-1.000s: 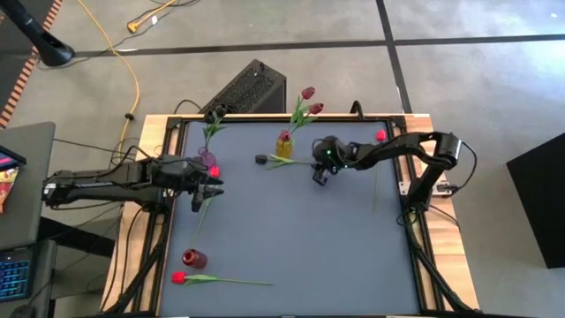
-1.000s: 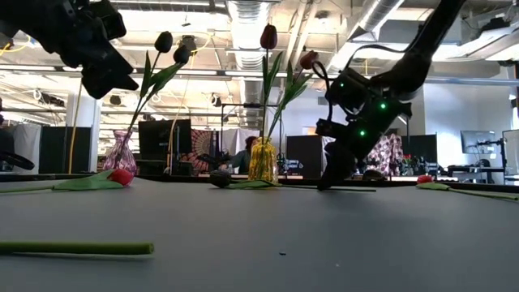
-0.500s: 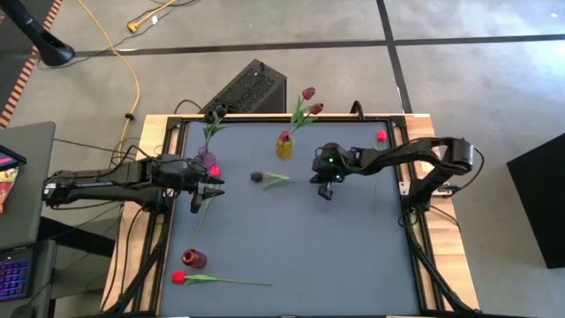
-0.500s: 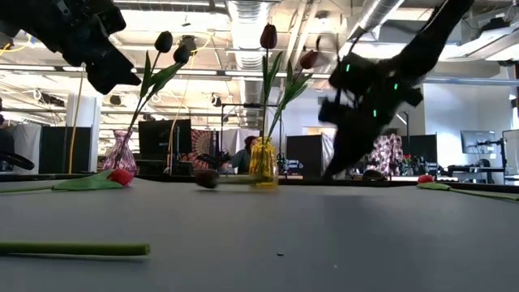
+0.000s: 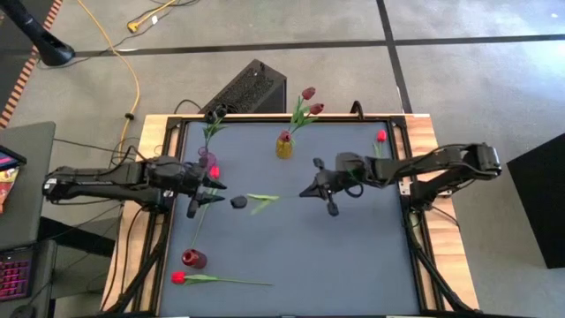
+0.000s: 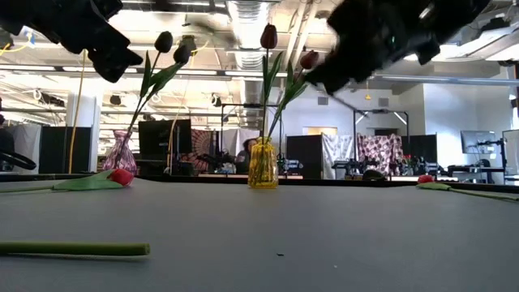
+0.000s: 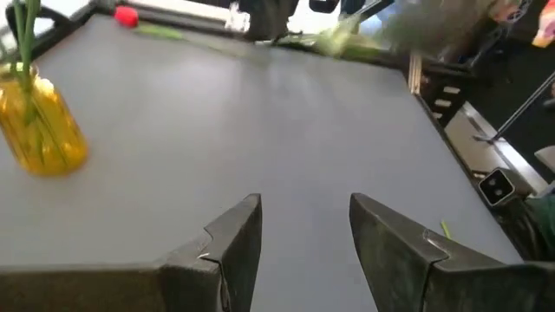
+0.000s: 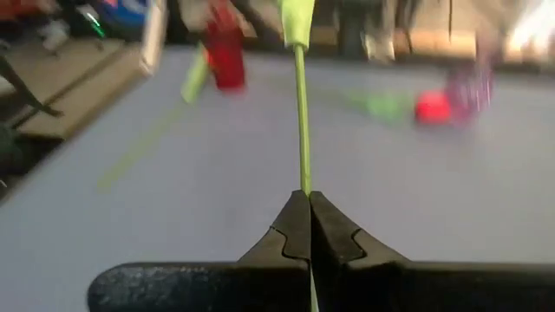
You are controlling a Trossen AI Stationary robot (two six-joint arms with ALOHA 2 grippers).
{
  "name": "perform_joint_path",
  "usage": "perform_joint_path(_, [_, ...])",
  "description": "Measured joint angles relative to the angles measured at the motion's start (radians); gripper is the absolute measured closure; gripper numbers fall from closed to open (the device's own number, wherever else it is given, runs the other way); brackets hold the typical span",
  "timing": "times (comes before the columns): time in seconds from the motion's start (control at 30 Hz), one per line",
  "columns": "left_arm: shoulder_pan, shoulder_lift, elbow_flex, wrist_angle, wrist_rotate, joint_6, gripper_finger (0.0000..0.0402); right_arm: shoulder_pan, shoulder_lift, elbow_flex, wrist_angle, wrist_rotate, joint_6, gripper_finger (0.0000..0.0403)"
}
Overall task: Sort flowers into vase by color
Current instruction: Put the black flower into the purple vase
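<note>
My right gripper (image 5: 303, 192) hovers over the table's middle, shut on a dark-budded tulip. The tulip's stem (image 8: 302, 130) runs toward the table's left, past its leaves (image 5: 262, 200), to the bud (image 5: 238, 202). My left gripper (image 5: 199, 190) waits open above the left side, over the stem of a red tulip (image 5: 214, 171) that lies flat. A yellow vase (image 5: 284, 146) holds two maroon tulips (image 5: 308, 93). A pink vase (image 5: 206, 157) holds dark ones. A red vase (image 5: 193, 259) stands near the front left. My right gripper pinches the tulip's bare stem (image 8: 303, 169) well short of its cut end, between its two fingers (image 8: 290, 227). The fingers point toward the table's left, and the stem runs straight out ahead of them. In the low view no part of the tulip lies on the table.
A red tulip (image 5: 179, 277) lies along the near edge with its stem (image 6: 73, 249) pointing right. Another red tulip (image 5: 380, 136) lies by the right rim. The table's middle and near right (image 5: 353, 256) are bare grey mat.
My right gripper has risen from the table by the yellow vase and gone toward the near edge, turning its fingers to the left. The dark tulip, which lay flat beside that vase, has come along, lifted clear, with its bud now farther left and nearer.
</note>
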Motion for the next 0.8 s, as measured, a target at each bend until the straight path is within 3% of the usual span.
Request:
perform_joint_path(0.2, [-0.033, 0.025, -0.001, 0.126, -0.067, 0.060, 0.0237, 0.015, 0.013, 0.000, 0.300, -0.063, 0.006, 0.0383])
perform_joint_path(0.43, [-0.086, 0.210, -0.001, 0.527, -0.101, 0.134, 0.0237, 0.015, 0.110, 0.002, 0.675, -0.064, 0.110, 0.0383])
perform_joint_path(0.7, [-0.123, 0.544, -0.001, 1.006, -0.106, 0.230, 0.0237, -0.002, 0.196, 0.014, 0.761, -0.064, 0.155, 0.0383])
perform_joint_path(0.8, [-0.124, 0.655, -0.001, 1.174, -0.151, 0.263, 0.0237, -0.001, 0.215, 0.023, 0.760, -0.065, 0.158, 0.0383])
